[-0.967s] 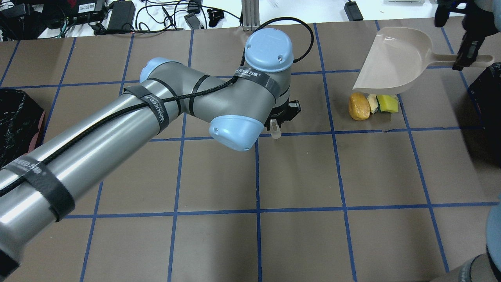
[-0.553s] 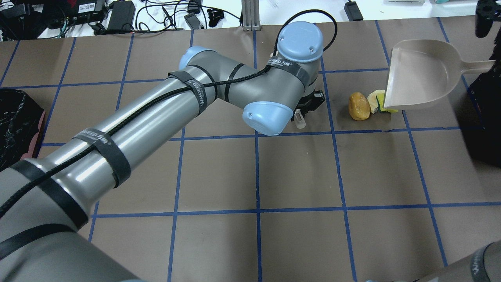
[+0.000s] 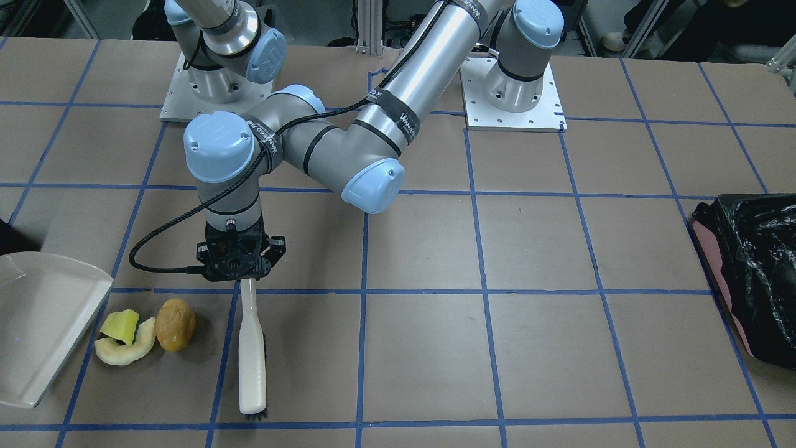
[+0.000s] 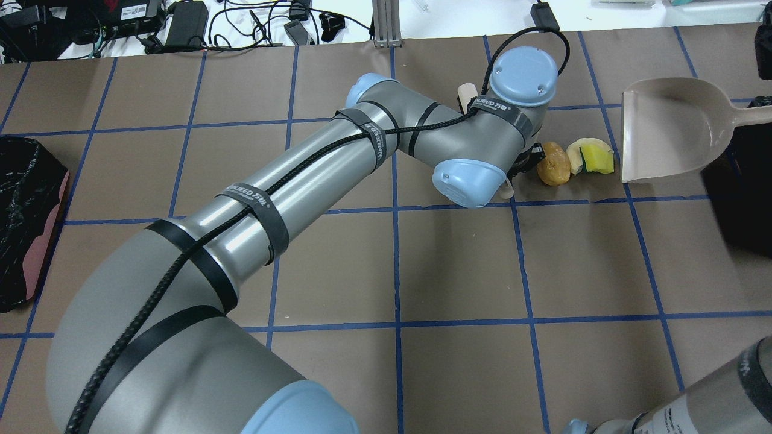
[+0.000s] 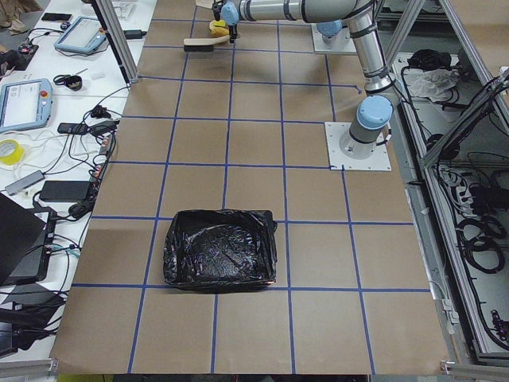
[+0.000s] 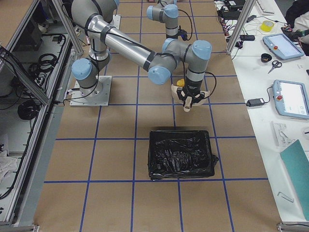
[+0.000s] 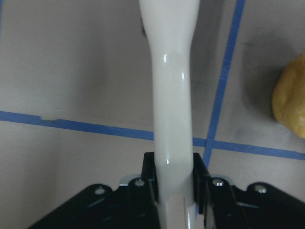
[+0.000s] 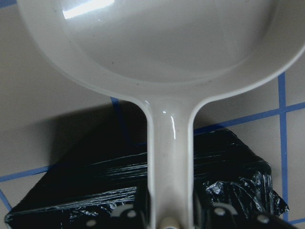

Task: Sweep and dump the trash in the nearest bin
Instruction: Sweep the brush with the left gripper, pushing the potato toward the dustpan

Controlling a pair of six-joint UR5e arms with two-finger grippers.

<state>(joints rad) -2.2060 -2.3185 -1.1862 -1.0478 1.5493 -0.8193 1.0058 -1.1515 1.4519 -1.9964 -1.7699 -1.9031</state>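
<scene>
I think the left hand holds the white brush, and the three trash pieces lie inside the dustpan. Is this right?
Not quite. The left hand does hold the white brush, but the three trash pieces lie on the table beside the dustpan, not inside it; the front-facing view shows this.

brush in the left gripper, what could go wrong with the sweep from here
1. The orange oval is rounded and nearest the brush; a push may roll it sideways rather than into the dustpan.
2. I cannot tell whether the dustpan's lip touches the table; if not, the peel and wedge may slide under.
</scene>
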